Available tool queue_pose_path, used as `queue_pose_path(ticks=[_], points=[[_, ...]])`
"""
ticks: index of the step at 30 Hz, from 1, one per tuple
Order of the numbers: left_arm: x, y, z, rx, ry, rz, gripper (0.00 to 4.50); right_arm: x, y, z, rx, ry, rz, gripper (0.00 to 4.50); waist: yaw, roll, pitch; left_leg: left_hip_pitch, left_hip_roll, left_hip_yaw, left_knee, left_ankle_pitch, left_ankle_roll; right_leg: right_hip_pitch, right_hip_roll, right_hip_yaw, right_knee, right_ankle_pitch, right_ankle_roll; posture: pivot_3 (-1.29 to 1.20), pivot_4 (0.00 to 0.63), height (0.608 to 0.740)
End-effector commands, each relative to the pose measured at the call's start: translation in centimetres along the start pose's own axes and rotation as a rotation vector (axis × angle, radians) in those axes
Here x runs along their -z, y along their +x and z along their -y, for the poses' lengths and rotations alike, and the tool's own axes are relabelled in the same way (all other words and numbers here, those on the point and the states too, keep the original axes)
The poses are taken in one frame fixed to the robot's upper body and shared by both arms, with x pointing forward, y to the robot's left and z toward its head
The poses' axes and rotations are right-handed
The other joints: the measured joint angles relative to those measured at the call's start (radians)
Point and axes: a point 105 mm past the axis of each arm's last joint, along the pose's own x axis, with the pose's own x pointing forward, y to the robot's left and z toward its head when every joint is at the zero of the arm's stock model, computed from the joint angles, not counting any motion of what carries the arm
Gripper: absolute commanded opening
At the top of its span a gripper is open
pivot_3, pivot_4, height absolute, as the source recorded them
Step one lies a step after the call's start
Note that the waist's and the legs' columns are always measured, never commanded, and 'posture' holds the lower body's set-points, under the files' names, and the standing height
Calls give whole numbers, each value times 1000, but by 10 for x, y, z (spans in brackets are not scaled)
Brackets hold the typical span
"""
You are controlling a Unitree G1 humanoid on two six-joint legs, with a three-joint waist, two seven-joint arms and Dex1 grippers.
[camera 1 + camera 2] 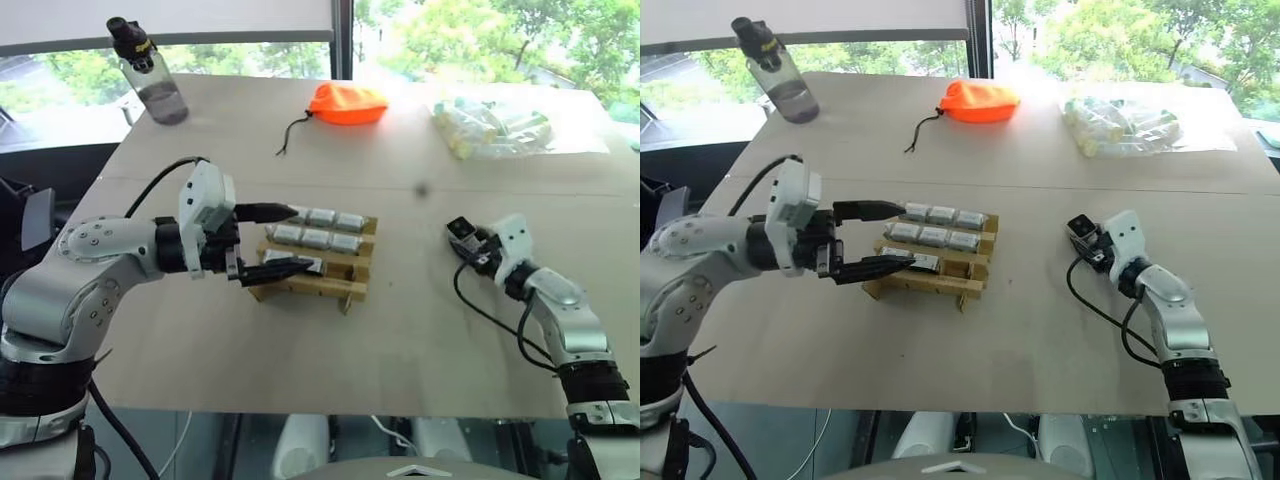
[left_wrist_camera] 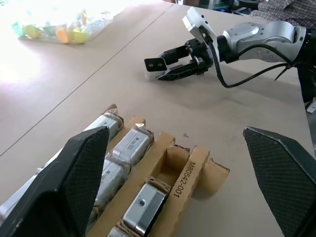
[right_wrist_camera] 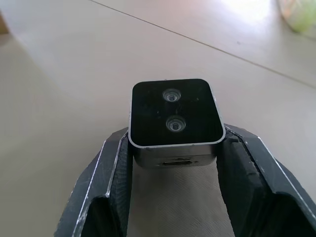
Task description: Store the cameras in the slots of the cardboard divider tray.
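My right hand (image 3: 173, 148) pinches a camera (image 3: 173, 116) between its two fingers, black lens face turned up toward my wrist, low over the bare worktop (image 1: 420, 320) and well apart from the cardboard divider tray (image 1: 315, 275). My left hand (image 1: 285, 240) is spread wide, one finger above the near end of the tray and the other along its front row. The tray sits mid-worktop with cameras already lying in most of its slots; I judge the open compartment at the front corner (image 2: 175, 163) to be the target.

The grip looks shallow: the fingers hold only the lower edges of the block, so a quick swing toward the tray could let it twist or slip out. My spread left hand also crowds the tray's end, and bringing the right hand in could knock the fingers together or nudge the light cardboard off its place. A tilted camera would catch on a divider wall rather than drop in.
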Motion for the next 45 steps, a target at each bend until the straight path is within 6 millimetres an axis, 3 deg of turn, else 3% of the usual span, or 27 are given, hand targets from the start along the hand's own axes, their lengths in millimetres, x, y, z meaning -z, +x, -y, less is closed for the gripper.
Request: queue_pose_path(ticks=[1, 6, 9, 15, 24, 31, 34, 40, 44, 45], points=[[-8, 20, -4, 57, 26, 17, 4500, -49, 5, -13, -90, -335, 165, 1886, 0, 0, 0, 0, 0, 0, 0, 0, 0, 0, 0, 0, 0, 0, 0, 0, 150, 726], [-9, 42, -29, 74, 14, -17, 4500, -83, 12, -47, -242, -947, 341, 1886, -12, 0, 0, 0, 0, 2, 0, 0, 0, -1, 1, 2, 0, 0, 0, 0, 150, 726], [-15, 47, -32, 153, 44, -50, 4500, -102, 15, -61, -281, -1210, 466, 1886, -23, 0, 0, 0, 0, 4, 0, 0, -1, -2, 1, 1, 0, 0, 0, 0, 150, 726], [-18, 59, -39, 231, 90, -109, 4500, -133, 20, -76, -249, -1401, 634, 1886, -24, 0, 0, -3, 0, 7, 0, 0, -1, -3, 1, 0, -2, 0, 0, 0, 150, 726], [-22, 69, -50, 273, 153, -152, 4500, -130, 30, -90, -288, -1461, 662, 1886, -26, 0, 0, -3, 0, 7, 0, 1, -1, -3, 1, 0, -1, 0, 0, 0, 150, 726], [-23, 74, -46, 310, 144, -156, 4500, -131, 35, -93, -293, -1468, 673, 1886, -26, 0, 0, -3, 0, 7, 0, 1, -1, -3, 1, 0, -1, 0, 0, 0, 150, 726], [-23, 75, -44, 326, 133, -164, 3675, -131, 36, -94, -298, -1473, 678, 1886, -26, 0, 0, -3, 0, 7, 0, 1, -1, -3, 1, 0, -1, 0, 0, 0, 150, 726], [-26, 78, -38, 354, 115, -138, 815, -131, 36, -95, -302, -1459, 688, 1886, -27, 0, 0, -3, 0, 7, 0, 1, -1, -3, 1, 0, -1, 0, 0, 0, 150, 726], [-18, 76, -35, 378, 119, -172, 725, -128, 35, -93, -297, -1441, 662, 1886, -27, 0, 0, -3, 0, 7, 0, 1, -1, -3, 1, 0, -1, 0, 0, 0, 150, 726], [-18, 76, -35, 381, 121, -175, 725, -128, 34, -92, -296, -1435, 660, 2988, -27, 0, 0, -3, 0, 7, 0, 1, -1, -3, 1, 0, -1, 0, 0, 0, 150, 726]])
